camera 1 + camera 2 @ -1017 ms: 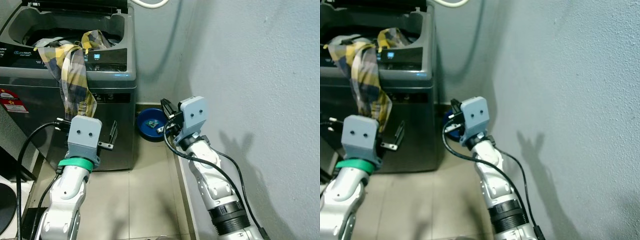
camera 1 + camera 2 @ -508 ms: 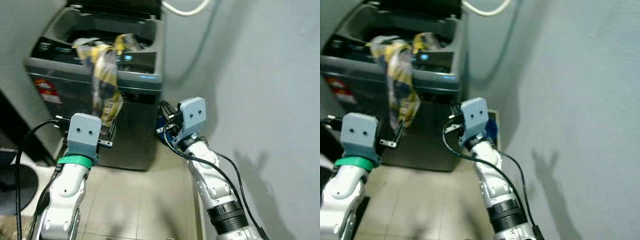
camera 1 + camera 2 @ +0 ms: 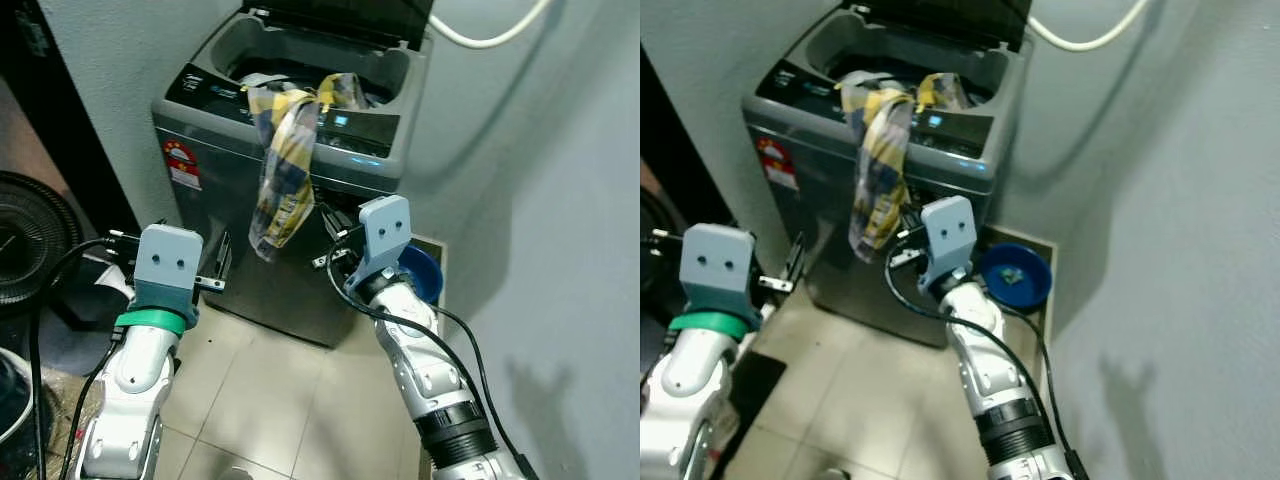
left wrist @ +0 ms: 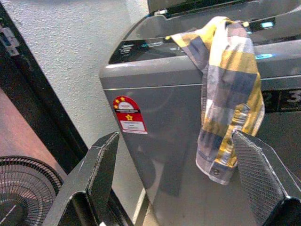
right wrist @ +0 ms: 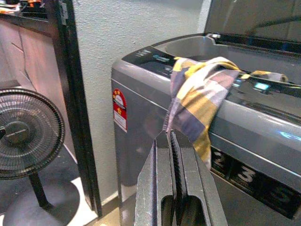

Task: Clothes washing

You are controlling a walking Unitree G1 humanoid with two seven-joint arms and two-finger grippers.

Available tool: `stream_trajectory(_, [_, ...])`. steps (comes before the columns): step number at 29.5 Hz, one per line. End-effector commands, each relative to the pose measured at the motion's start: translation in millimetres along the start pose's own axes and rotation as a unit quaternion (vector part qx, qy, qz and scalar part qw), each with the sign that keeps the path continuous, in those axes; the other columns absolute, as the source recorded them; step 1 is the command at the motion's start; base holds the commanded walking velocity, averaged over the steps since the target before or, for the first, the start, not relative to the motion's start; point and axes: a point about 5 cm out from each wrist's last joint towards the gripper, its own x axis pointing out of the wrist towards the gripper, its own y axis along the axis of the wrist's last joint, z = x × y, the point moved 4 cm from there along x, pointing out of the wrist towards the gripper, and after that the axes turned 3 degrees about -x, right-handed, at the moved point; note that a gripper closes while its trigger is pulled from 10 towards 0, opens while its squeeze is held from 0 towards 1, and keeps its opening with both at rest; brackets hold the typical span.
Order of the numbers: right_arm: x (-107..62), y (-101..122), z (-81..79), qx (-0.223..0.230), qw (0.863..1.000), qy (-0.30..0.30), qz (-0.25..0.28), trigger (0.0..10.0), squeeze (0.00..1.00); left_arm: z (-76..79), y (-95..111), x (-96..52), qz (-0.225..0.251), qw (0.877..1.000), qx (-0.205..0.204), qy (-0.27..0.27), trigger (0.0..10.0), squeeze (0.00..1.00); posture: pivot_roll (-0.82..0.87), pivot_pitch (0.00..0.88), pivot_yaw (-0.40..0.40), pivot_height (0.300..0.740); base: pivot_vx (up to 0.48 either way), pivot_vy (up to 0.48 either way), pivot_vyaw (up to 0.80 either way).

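Over the front edge of the grey washing machine (image 3: 300,180) hangs a yellow and grey checked shirt (image 3: 283,170), half inside the open tub, half down the front. Left gripper (image 4: 178,188) up in front of the machine, fingers spread wide, holding nothing. Right gripper (image 5: 173,188) also raised near the shirt, fingers pressed tight together, holding nothing. Blue bowl (image 3: 1012,276) on the floor beside the machine. Black fan (image 5: 23,134) off to the side.
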Motion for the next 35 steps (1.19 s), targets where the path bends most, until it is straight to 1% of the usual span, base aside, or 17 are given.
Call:
stream_trajectory(1, [-0.2,-0.9,1.4,0.002,1.000,-0.002,0.000,10.0,0.00,0.5,1.4,0.8,0.002,1.000,-0.004,0.001,10.0,0.00,0.11,0.000,-0.047,0.728,0.000,0.000,0.76])
stream_trajectory(3, [-0.3,-0.9,1.4,0.003,1.000,-0.003,0.000,10.0,0.00,0.7,2.4,1.0,0.005,1.000,-0.005,0.002,10.0,0.00,0.11,0.000,-0.047,0.728,0.000,0.000,0.74])
stream_trajectory(4, [-0.4,-0.6,1.7,0.009,1.000,-0.006,0.001,10.0,0.00,-0.1,2.8,1.6,0.004,1.000,0.000,0.007,10.0,0.00,0.11,0.000,-0.046,0.728,0.416,0.000,0.00])
stream_trajectory(6, [-0.4,-0.6,1.7,0.009,1.000,-0.006,0.001,10.0,0.00,-0.1,2.8,1.6,0.004,1.000,0.000,0.007,10.0,0.00,0.11,0.000,-0.046,0.728,0.416,0.000,0.00])
stream_trajectory(8, [-0.3,2.0,2.1,0.025,1.000,-0.009,0.008,10.0,0.00,-0.9,4.9,3.4,0.010,1.000,-0.001,0.013,10.0,0.00,0.10,0.000,-0.046,0.728,0.426,0.000,0.00])
stream_trajectory(10, [-0.4,3.0,2.1,0.028,0.999,-0.010,0.011,10.0,0.00,-1.0,5.6,3.8,0.011,1.000,-0.002,0.013,10.0,0.00,0.10,0.000,-0.045,0.728,0.431,0.000,0.00])
stream_trajectory(14, [-1.1,0.5,2.9,0.024,1.000,-0.011,0.005,10.0,0.00,-0.1,7.2,3.8,0.015,1.000,-0.001,0.010,10.0,0.00,0.11,0.000,-0.043,0.728,0.435,0.000,0.00])
stream_trajectory(17, [-1.6,-3.0,7.4,0.001,1.000,-0.024,-0.006,10.0,0.00,1.1,7.6,3.1,0.015,1.000,0.000,0.005,10.0,0.00,0.10,0.000,-0.040,0.740,0.436,0.000,0.00])
stream_trajectory(21, [-1.6,-2.4,7.7,-0.001,1.000,-0.026,-0.004,10.0,0.00,1.5,7.6,3.0,0.015,1.000,0.000,0.004,10.0,0.00,0.10,0.000,-0.040,0.740,0.435,0.000,0.16])
stream_trajectory(22, [-1.8,-2.4,7.4,0.013,1.000,-0.027,-0.003,10.0,0.00,2.1,7.7,3.0,0.015,1.000,0.001,0.003,10.0,0.00,0.10,0.000,-0.040,0.740,0.431,0.000,0.00])
stream_trajectory(23, [-1.8,-2.4,7.4,0.013,1.000,-0.027,-0.003,10.0,0.00,2.1,7.7,3.0,0.015,1.000,0.001,0.003,10.0,0.00,0.10,0.000,-0.040,0.740,0.431,0.000,0.00])
stream_trajectory(25, [-2.1,-1.8,6.0,0.034,0.999,-0.026,-0.001,10.0,0.00,3.0,8.0,3.1,0.015,1.000,0.002,0.001,10.0,0.00,0.10,0.000,-0.040,0.740,0.424,0.000,0.00])
stream_trajectory(26, [-2.1,-1.8,6.0,0.034,0.999,-0.026,-0.001,10.0,0.00,3.0,8.0,3.1,0.015,1.000,0.002,0.001,10.0,0.00,0.10,0.000,-0.040,0.740,0.424,0.000,0.00])
stream_trajectory(29, [-2.3,-1.8,4.9,0.036,0.999,-0.022,-0.001,10.0,0.00,6.9,7.9,2.9,0.012,1.000,0.004,-0.010,10.0,0.00,0.10,0.000,-0.040,0.740,0.000,0.000,0.00])
stream_trajectory(33, [-2.0,-1.7,4.8,0.034,0.999,-0.022,-0.001,10.0,0.00,7.8,8.6,2.6,0.015,1.000,0.007,-0.013,10.0,0.00,0.10,0.000,-0.039,0.740,0.000,0.000,0.00])
stream_trajectory(35, [-2.0,-1.1,3.8,0.032,0.999,-0.018,0.000,10.0,0.00,8.0,9.5,2.9,0.019,1.000,0.008,-0.014,10.0,0.00,0.10,0.000,-0.040,0.740,0.285,0.000,0.00])
